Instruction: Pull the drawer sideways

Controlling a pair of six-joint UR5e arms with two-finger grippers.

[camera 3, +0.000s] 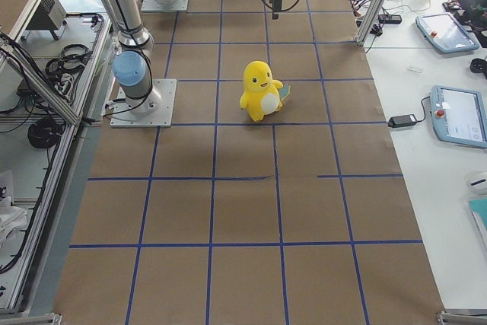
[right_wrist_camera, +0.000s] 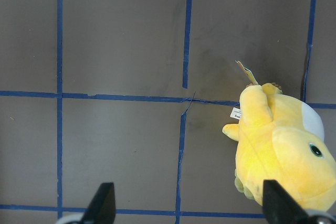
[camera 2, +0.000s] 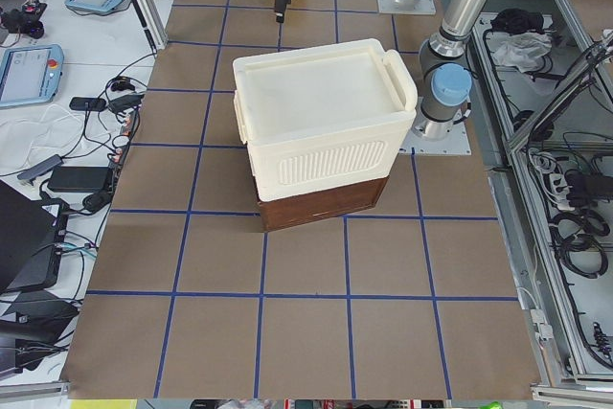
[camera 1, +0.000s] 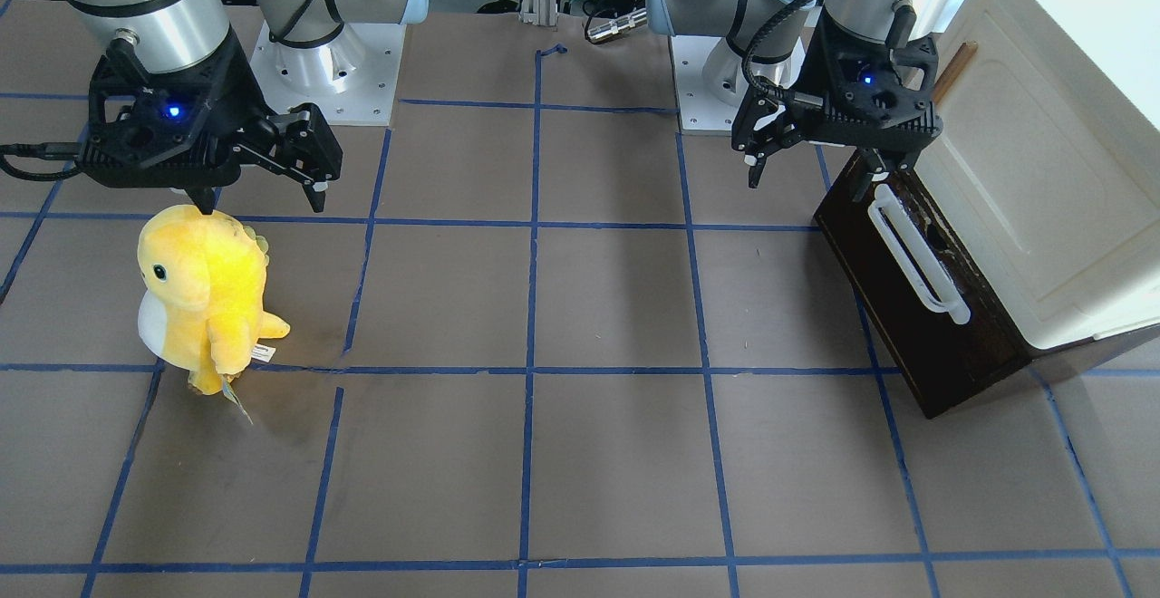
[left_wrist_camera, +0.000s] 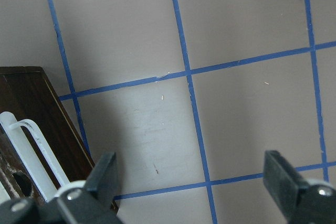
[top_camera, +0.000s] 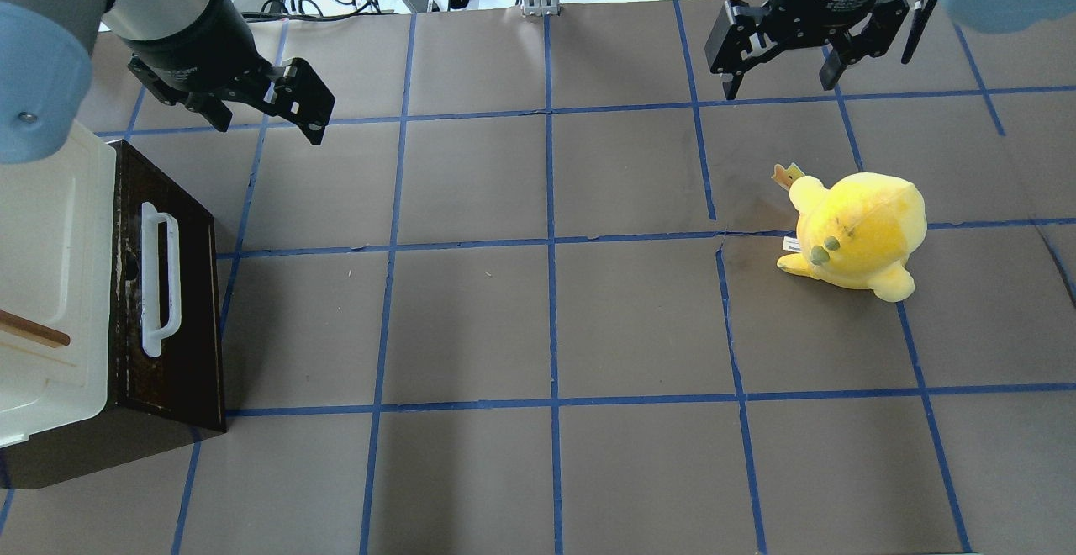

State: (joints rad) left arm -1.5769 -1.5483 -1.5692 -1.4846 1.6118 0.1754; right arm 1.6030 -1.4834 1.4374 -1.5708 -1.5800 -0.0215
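Where the drawer [top_camera: 172, 303] sits at the table's [top_camera: 546, 328] left edge (under a cabinet [top_camera: 50, 227]), our left gripper [top_camera: 269, 124] hangs wide open off its corner; our right gripper [top_camera: 778, 88] gapes wide near the plush toy [top_camera: 866, 235].

Out from the front of the drawer [top_camera: 181, 319], free desk [top_camera: 538, 328] runs unbroken to the yellow plush toy [top_camera: 857, 231], the only obstacle on that side and well apart. The white bar handle [top_camera: 151, 286] stands off the drawer's dark front, leaving a slot behind the bar. On top of the drawer sits a cream-white box [top_camera: 50, 269], closing off any reach from above. The left hand [top_camera: 265, 122], fingers spread, hangs near one end of the drawer's front, touching nothing.
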